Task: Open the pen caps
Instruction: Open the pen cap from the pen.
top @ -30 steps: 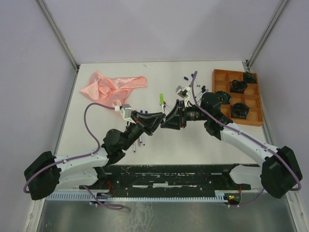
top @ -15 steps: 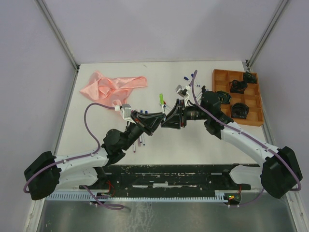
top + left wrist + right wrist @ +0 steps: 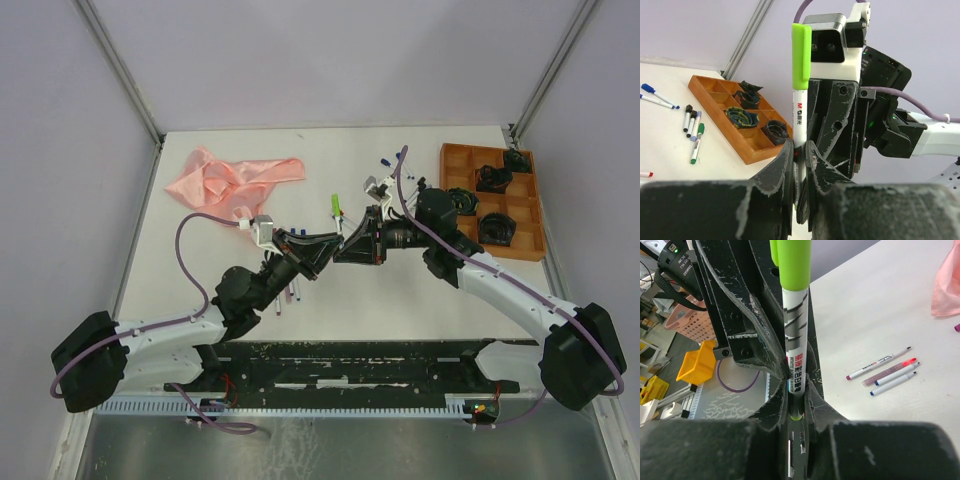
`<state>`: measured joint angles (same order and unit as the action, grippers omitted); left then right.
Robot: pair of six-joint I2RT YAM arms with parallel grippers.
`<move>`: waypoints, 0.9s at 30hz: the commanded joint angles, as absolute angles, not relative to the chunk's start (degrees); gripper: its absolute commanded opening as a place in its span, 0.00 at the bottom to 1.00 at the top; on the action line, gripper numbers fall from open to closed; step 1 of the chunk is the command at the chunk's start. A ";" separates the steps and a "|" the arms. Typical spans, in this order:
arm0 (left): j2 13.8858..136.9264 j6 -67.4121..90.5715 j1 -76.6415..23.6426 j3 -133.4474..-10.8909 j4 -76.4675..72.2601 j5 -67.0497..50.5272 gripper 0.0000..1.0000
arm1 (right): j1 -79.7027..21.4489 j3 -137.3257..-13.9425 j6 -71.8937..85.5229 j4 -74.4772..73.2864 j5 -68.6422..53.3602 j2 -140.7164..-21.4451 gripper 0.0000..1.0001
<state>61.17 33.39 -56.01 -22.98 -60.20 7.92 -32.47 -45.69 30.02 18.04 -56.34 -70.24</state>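
Lying well left of the orange tray, a pink cloth is seen on the counter. Nearer the tray, the left tool is clamped on the white barrel of a marker pen, which is held aloft with its lime-green cap fitted. The same barrel is pinched by the right tool, closed against it. Just left of the tray, loose pens are scattered.

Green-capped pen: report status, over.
Left claw shut on green-capped pen. Right claw shut on same barrel. Green cap on, above both claws. Nothing blocking it.
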 commanded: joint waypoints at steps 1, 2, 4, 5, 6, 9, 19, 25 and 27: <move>60.86 34.46 -56.37 -23.90 -63.10 8.12 0.11 | -32.15 -48.66 29.38 19.00 -55.91 -69.49 0.07; 60.56 34.39 -56.37 -23.95 -62.58 8.26 0.17 | -32.16 -48.71 29.32 18.85 -56.06 -69.58 0.00; 59.46 34.83 -56.35 -24.24 -60.80 9.21 0.29 | -32.12 -49.04 28.62 17.96 -56.14 -69.54 0.00; 58.96 35.30 -56.35 -24.51 -59.02 9.98 0.37 | -32.14 -49.26 28.10 17.20 -56.14 -69.59 0.00; 57.74 35.92 -56.28 -25.09 -56.28 11.06 0.46 | -32.14 -49.53 27.52 16.35 -56.12 -69.53 0.00; 54.82 36.10 -56.27 -29.27 -44.80 14.03 0.61 | -32.16 -50.19 26.49 14.21 -56.24 -69.72 0.00; 52.59 36.21 -52.79 -39.93 -25.40 11.18 0.81 | -32.15 -51.19 25.00 11.87 -57.64 -70.50 0.00; 57.44 39.72 -46.87 -45.96 -20.81 1.45 0.76 | -32.16 -51.63 23.99 10.60 -58.14 -70.69 0.00; 58.26 40.72 -44.64 -46.83 -20.30 -0.48 0.67 | -32.17 -51.80 23.61 9.99 -58.12 -70.75 0.00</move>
